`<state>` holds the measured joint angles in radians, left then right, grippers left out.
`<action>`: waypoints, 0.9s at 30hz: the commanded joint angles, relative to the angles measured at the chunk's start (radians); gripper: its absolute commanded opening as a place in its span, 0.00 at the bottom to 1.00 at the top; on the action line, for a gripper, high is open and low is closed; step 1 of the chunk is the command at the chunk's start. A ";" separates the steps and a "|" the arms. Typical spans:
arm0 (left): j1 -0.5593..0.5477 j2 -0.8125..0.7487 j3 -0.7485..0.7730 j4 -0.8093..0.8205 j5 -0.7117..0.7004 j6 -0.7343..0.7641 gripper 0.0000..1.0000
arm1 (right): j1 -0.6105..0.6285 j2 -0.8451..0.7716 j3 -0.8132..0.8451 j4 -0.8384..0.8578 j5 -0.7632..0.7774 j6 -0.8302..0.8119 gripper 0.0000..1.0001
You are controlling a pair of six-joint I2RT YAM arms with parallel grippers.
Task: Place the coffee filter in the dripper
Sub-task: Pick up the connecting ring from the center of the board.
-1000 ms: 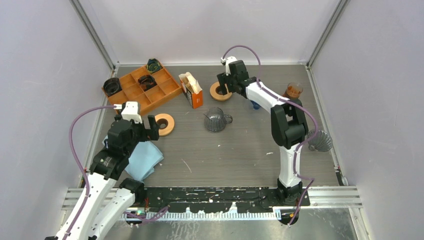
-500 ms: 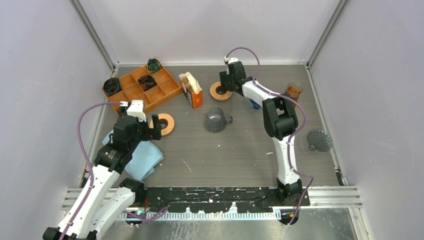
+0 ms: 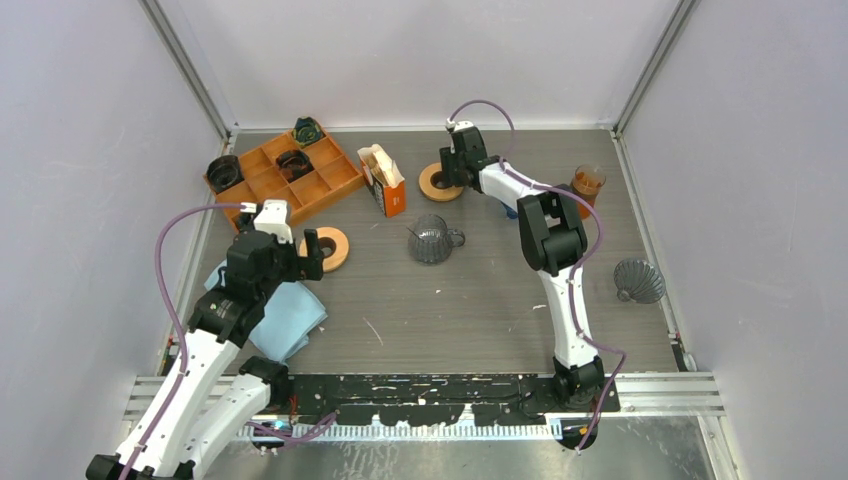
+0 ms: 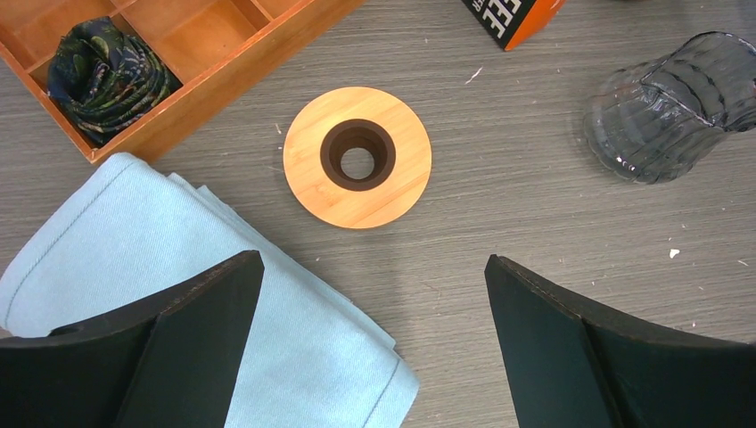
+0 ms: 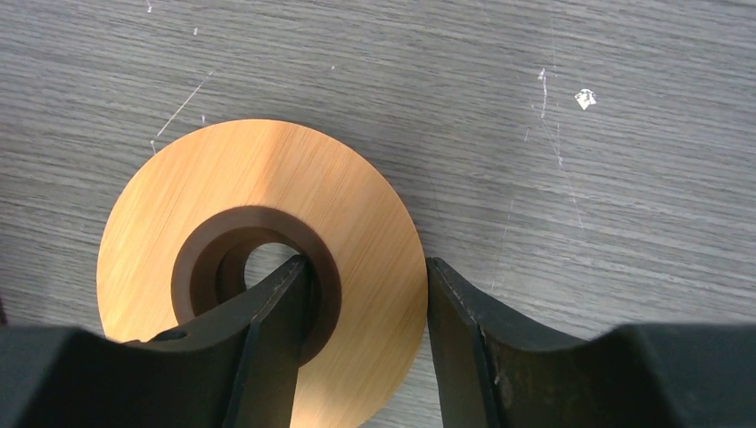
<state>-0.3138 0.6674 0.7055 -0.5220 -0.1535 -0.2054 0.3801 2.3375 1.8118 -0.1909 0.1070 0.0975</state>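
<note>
The orange and black coffee filter box (image 3: 385,185) stands at the back, with pale filters sticking out of its top. A grey glass jug (image 3: 432,240) sits mid-table and also shows in the left wrist view (image 4: 664,107). My right gripper (image 3: 452,172) is down on the far wooden ring (image 5: 357,205). One finger is inside the ring's brown hole and the other is against its outer edge, so the jaws pinch the ring's right side. My left gripper (image 4: 374,267) is open and empty above the table, just short of a second wooden ring (image 4: 392,169).
An orange compartment tray (image 3: 335,172) with dark cloth bundles stands at the back left. A blue cloth (image 3: 285,315) lies under my left gripper. A grey dripper (image 3: 638,280) and a brown cup (image 3: 587,183) stand on the right.
My right gripper has settled onto the far wooden ring. My left arm shifted slightly right, then held still.
</note>
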 commanded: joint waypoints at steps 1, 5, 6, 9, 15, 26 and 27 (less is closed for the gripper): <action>0.005 -0.009 0.045 0.026 0.017 0.005 0.99 | -0.002 -0.003 0.057 0.010 -0.010 0.016 0.49; 0.004 -0.017 0.045 0.027 0.017 0.006 0.99 | -0.002 -0.034 0.050 -0.003 -0.025 0.017 0.38; 0.004 -0.020 0.044 0.028 0.018 0.005 0.99 | -0.002 -0.045 0.049 -0.006 -0.026 0.018 0.36; 0.004 -0.034 0.043 0.025 0.020 0.005 0.99 | -0.003 -0.081 0.038 -0.014 -0.032 0.016 0.31; 0.004 -0.063 0.041 0.025 0.019 0.004 0.99 | -0.003 -0.168 0.010 -0.038 -0.046 0.015 0.30; 0.005 -0.118 0.035 0.022 0.018 -0.002 0.99 | 0.000 -0.375 -0.106 -0.122 -0.101 0.023 0.28; 0.005 -0.122 0.035 0.023 0.018 -0.003 0.99 | 0.000 -0.394 -0.119 -0.133 -0.107 0.023 0.28</action>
<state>-0.3138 0.5682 0.7055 -0.5220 -0.1452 -0.2058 0.3782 2.0727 1.7187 -0.3172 0.0441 0.1081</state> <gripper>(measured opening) 0.991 0.519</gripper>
